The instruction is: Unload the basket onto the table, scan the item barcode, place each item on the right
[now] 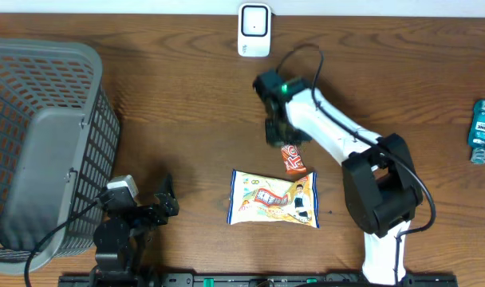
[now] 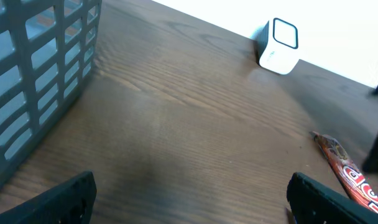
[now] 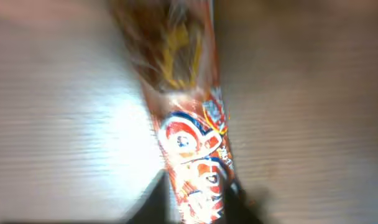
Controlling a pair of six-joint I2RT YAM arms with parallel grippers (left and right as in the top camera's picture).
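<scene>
Two grippers noted. Your left gripper (image 2: 192, 190) stood spread wide with nothing in it, near the grey basket (image 1: 35, 135). Your right gripper (image 3: 198, 202) straddled one end of the red snack bar (image 1: 293, 159); through the blur you could not tell whether it gripped. The snack bar lay on the surface (image 1: 171, 104), just beside the snack bag (image 1: 274, 199), well apart from the white scanner (image 1: 254, 30).

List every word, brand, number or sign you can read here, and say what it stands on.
Nothing can be quoted with confidence.
Red snack wrapper: large white lettering, too blurred to read.
Yellow-and-white snack bag: print too small to read.
Blue bottle: label too small to read.
White scanner: no legible marking.
</scene>
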